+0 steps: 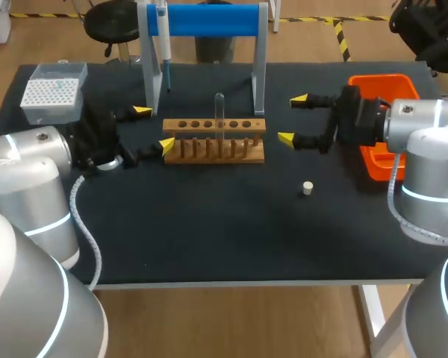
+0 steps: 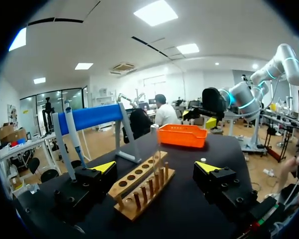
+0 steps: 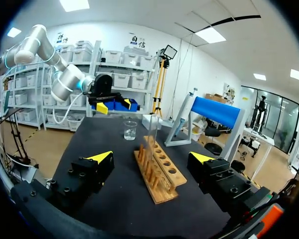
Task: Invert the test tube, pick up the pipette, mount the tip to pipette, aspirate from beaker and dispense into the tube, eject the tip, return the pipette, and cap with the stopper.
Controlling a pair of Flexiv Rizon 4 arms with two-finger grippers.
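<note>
A wooden rack (image 1: 214, 139) stands mid-table with a clear test tube (image 1: 219, 112) upside down in it. My left gripper (image 1: 154, 128) is open at the rack's left end, and my right gripper (image 1: 292, 118) is open at its right end. Neither holds anything. The pipette (image 1: 164, 45) hangs on the blue-barred stand behind the rack. A small white stopper (image 1: 308, 188) lies on the mat in front of my right gripper. In the left wrist view the rack (image 2: 142, 186) and tube (image 2: 156, 144) lie ahead of the open gripper (image 2: 155, 167). From the right wrist, the beaker (image 3: 130, 130) stands beyond the rack (image 3: 159, 172), ahead of the gripper (image 3: 151, 158).
A tip box (image 1: 54, 91) sits at the back left corner. An orange bin (image 1: 377, 83) stands at the right edge, partly behind my right arm. The stand's uprights rise close behind the rack.
</note>
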